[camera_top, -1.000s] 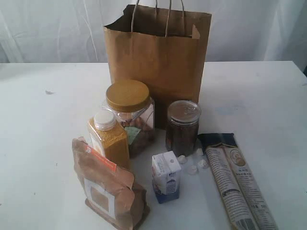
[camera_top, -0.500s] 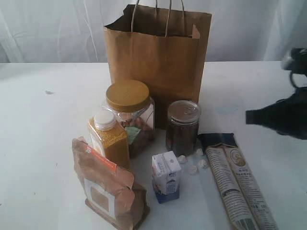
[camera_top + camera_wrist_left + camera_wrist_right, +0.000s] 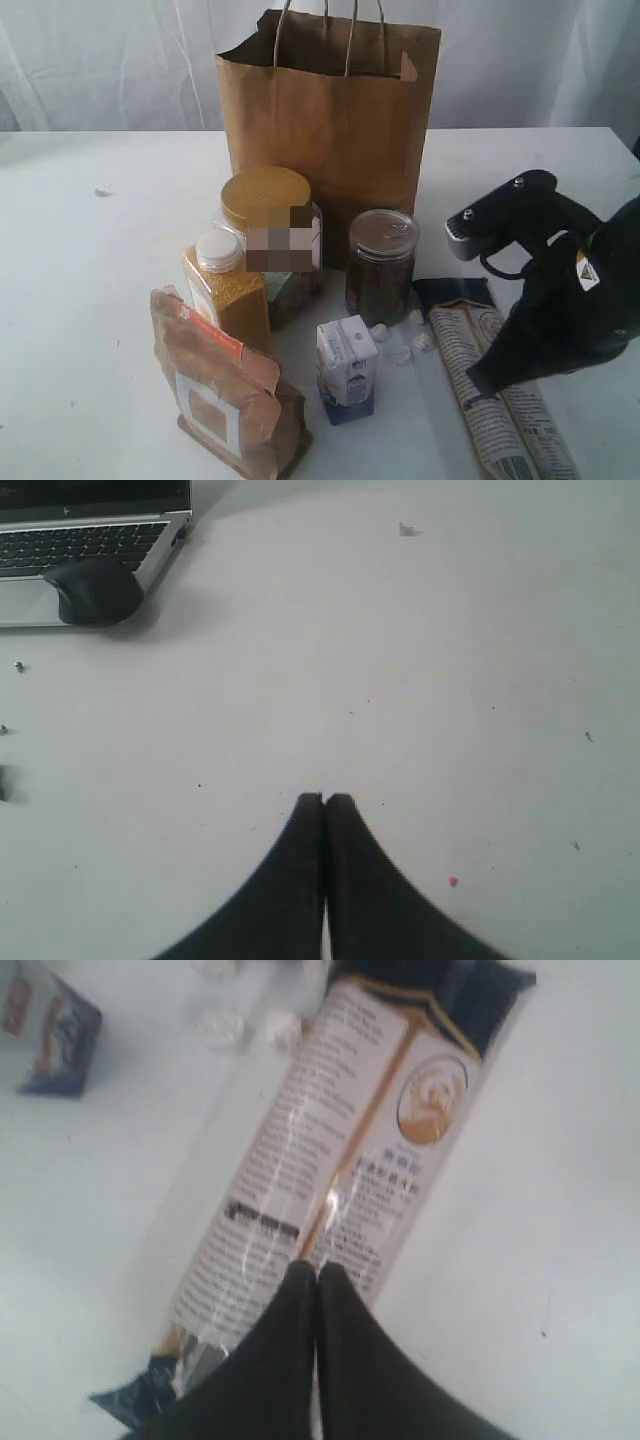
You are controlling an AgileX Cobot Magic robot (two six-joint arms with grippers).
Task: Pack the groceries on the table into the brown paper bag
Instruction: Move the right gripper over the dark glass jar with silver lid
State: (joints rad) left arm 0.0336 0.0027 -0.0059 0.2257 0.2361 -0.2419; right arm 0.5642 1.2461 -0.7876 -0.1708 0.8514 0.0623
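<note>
The brown paper bag (image 3: 330, 120) stands upright and open at the back of the table (image 3: 90, 300). In front of it stand a gold-lidded clear jar (image 3: 255, 195), a yellow-grain bottle (image 3: 228, 290), a dark jar (image 3: 381, 265), a small white-blue carton (image 3: 347, 368) and a brown pouch (image 3: 225, 385). The long beige printed packet (image 3: 455, 335) (image 3: 340, 1160) lies flat at the right. My right gripper (image 3: 478, 385) (image 3: 317, 1268) is shut and empty, with its tips well above the packet's middle. My left gripper (image 3: 324, 798) is shut over bare table, away from the groceries.
A few small white lumps (image 3: 400, 353) (image 3: 220, 1025) lie between the dark jar and the packet. The right wrist view also catches the carton (image 3: 60, 1025). A laptop (image 3: 90, 530) and a dark mouse (image 3: 95, 590) sit near the left arm. A white curtain hangs behind.
My right arm has come in from the right edge and swung down over the long packet. The groceries and the bag have not moved.
</note>
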